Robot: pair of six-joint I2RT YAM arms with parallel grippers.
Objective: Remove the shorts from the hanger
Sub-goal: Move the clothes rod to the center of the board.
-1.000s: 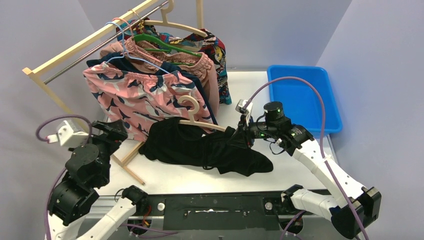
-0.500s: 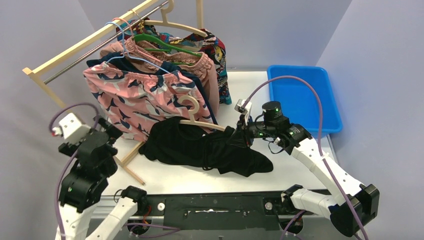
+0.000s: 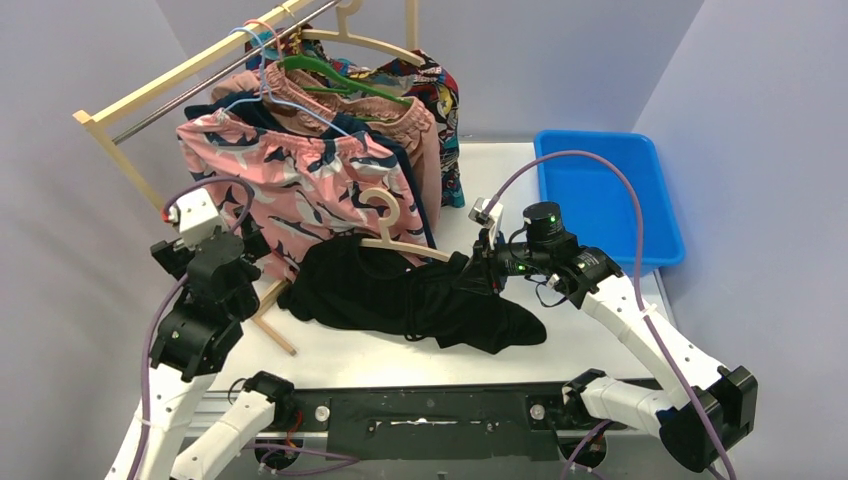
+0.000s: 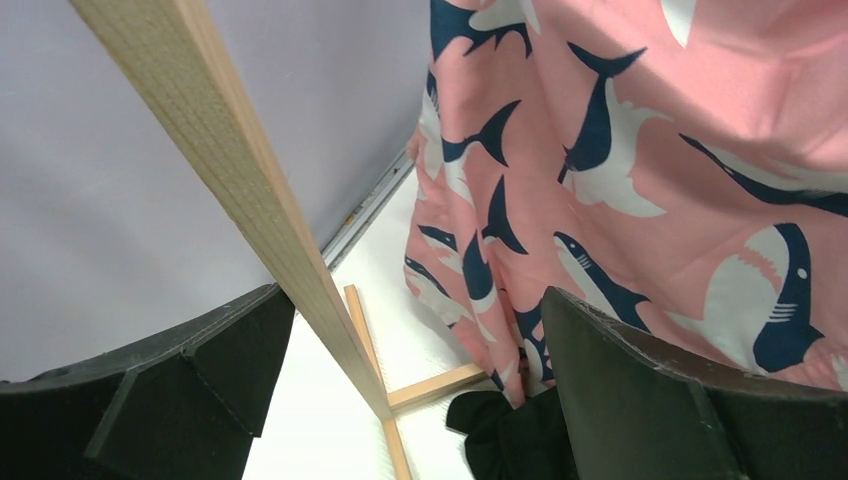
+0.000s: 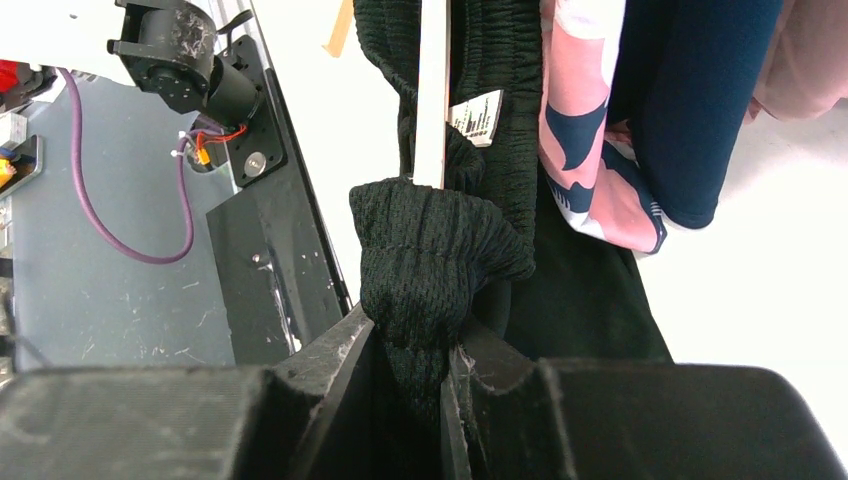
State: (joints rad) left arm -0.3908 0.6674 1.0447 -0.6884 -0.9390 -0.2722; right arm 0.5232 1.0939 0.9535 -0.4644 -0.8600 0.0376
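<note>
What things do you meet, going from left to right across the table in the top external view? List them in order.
left tool → black shorts → blue tray

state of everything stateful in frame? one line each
black shorts: held up by right gripper, hanger arm inside waistband
wooden hanger: off the rack, lying against black shorts
pink shark-print shorts: hanging on rack
right gripper: shut on black shorts
left gripper: open, holding nothing
blue bin: nothing inside
</note>
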